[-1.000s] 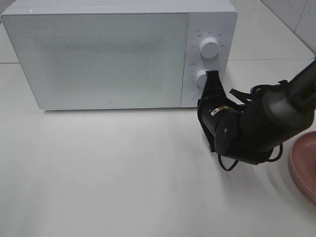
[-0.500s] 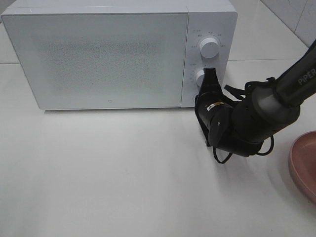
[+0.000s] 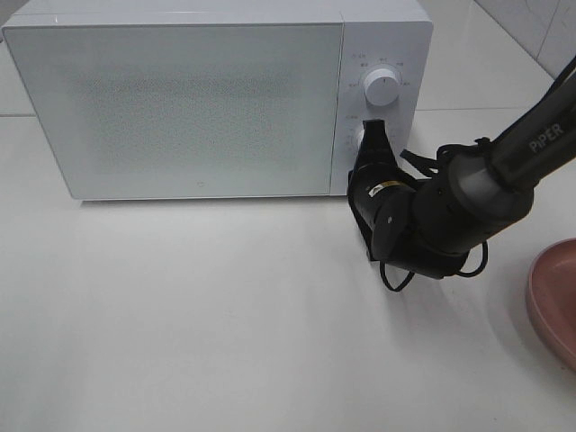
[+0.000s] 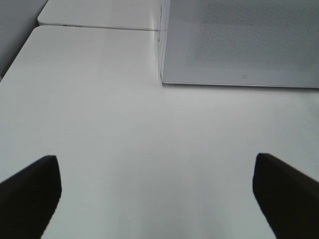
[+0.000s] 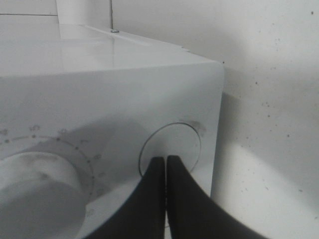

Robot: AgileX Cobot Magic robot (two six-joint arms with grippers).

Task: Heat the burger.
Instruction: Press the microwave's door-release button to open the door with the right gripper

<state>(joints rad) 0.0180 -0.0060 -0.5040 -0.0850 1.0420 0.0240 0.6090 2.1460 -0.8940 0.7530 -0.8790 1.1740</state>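
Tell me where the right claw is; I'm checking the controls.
On the right of the high view, at the microwave's control panel: the shut right claw points its tips at the round button beside a knob.

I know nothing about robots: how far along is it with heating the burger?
Done: hard to say. The microwave door is shut and no burger shows, so it may be inside. In hand: the right gripper, jaws shut, has its tips at a round button beside a dial. Left: the heating itself; the left gripper hangs open over the table, holding nothing.
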